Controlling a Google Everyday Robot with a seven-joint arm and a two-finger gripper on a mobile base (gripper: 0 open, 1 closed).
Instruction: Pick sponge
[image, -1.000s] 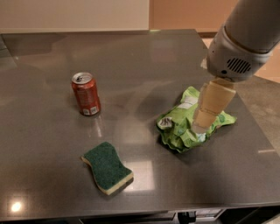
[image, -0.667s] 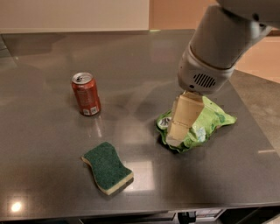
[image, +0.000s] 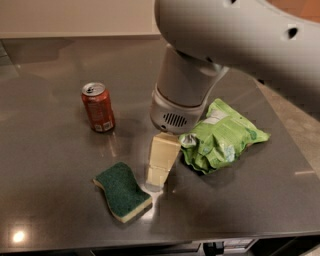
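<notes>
1. Hand (image: 155, 181) points tip-down, low over the worktop (image: 50, 150), just right of the sponge (image: 122, 191). Cannot tell if it is released or clenched.
2. Sponge lies flat near the front edge, green side up, ungrasped.
3. Red soda can (image: 98, 107) stands upright behind-left, label unreadable.
4. Light-green snack bag (image: 222, 137) lies right of the hand, print illegible.

Wavy-edged sponge (image: 121, 191), dark green top over pale yellow foam, lies flat just beside the jaws

Arm (image: 225, 35) cut off at top, right edges; table (image: 50, 210) likewise; tool (image: 155, 181) just beside sponge (image: 121, 190).
</notes>
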